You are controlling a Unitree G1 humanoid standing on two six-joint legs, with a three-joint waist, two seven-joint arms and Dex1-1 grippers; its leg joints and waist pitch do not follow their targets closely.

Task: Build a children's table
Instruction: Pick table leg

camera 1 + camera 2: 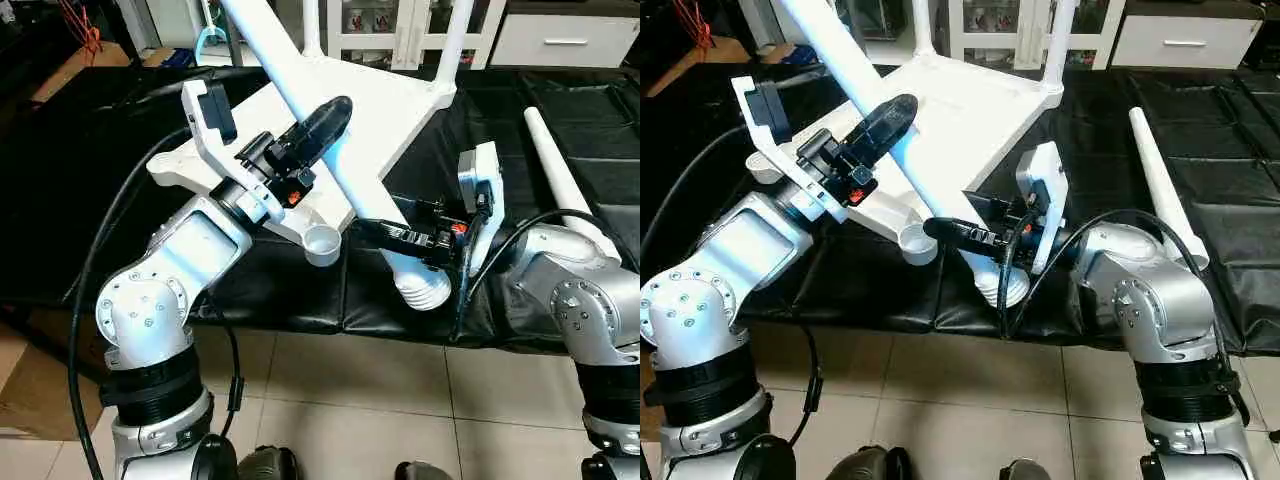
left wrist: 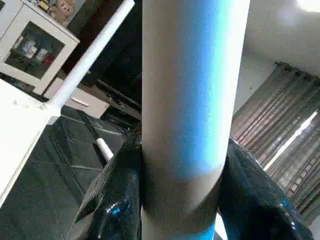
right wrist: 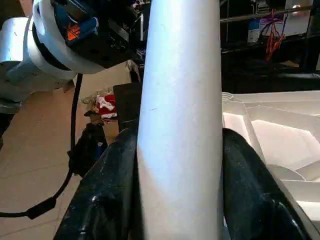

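The held leg (image 1: 330,150), a long smooth white plastic tube, runs on a slant from high at the far left down to its ribbed, threaded end (image 1: 422,288) at the near edge of the black mat (image 1: 120,200), and both hands grip it. The left hand (image 1: 318,128) has its two glossy black fingers on either side of the tube midway up; the right hand (image 1: 958,232) is clamped on the same leg close to that threaded end. The upturned children's table (image 1: 390,110), its matte white ribbed underside facing up, lies on the mat's middle and far part, with legs already standing in its far corner sockets. The open round socket (image 1: 322,243) at its near corner sits just left of the threaded end, and the right hand is the nearer one to it. So the leg's low end probably has to swing left and its long axis stand upright over that cup. A spare leg (image 1: 560,170) lies along the mat's right side.
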